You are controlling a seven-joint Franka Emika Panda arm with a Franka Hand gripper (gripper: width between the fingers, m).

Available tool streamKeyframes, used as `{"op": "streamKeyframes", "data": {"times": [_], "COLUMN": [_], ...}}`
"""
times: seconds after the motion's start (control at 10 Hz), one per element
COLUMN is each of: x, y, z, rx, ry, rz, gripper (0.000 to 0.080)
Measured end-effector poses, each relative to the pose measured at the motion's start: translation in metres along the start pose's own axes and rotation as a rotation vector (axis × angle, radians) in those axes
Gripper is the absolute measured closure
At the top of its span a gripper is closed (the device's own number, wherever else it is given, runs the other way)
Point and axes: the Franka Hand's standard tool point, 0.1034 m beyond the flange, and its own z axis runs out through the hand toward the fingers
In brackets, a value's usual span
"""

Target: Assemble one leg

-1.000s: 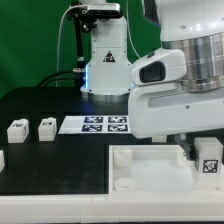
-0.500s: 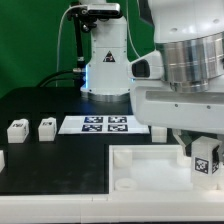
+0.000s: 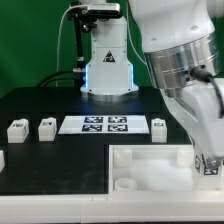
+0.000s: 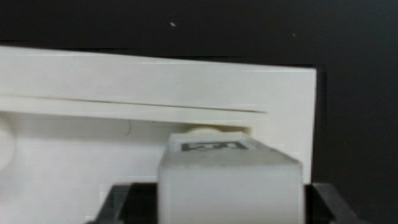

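Observation:
My gripper [image 3: 207, 158] is shut on a leg [image 3: 211, 167], a small white block with a black-and-white tag. It holds the leg at the corner of the large white tray [image 3: 150, 158] on the exterior view's right. In the wrist view the leg [image 4: 228, 165] sits between the two dark fingers [image 4: 134, 205], just over the tray [image 4: 143, 100] and close to a round corner socket [image 4: 217, 130]. I cannot tell whether the leg touches the socket. Three more legs stand on the black table: two on the exterior view's left [image 3: 17, 127] [image 3: 46, 126] and one by the arm [image 3: 158, 126].
The marker board [image 3: 105, 124] lies flat between the loose legs. The robot's base [image 3: 105, 65] stands behind it. A small white piece [image 3: 2, 158] shows at the exterior view's left edge. The arm's bulk hides the table on the exterior view's right.
The wrist has turned and tilted, and the arm's upper part has swung to the exterior view's left. The leg stays in the gripper at the tray's corner on the exterior view's right, at about the same height.

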Motion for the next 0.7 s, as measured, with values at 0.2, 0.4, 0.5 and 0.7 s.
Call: {"op": "streamKeyframes", "data": {"times": [0.2, 0.4, 0.5, 0.7], "x": [-0.0016, -0.0079, -0.0082, -0.0067], "y": [0.0012, 0.0033, 0.0034, 0.0031], "z": [0.001, 0.0035, 0.0036, 0.0034], "rx": [-0.006, -0.022, -0.034, -0.038], "ry": [0.003, 0.026, 0.049, 0.046], "rz": [-0.072, -0.271, -0.418, -0.62], "gripper": [0.0456, 0.0282, 0.0168, 0.0155]}}
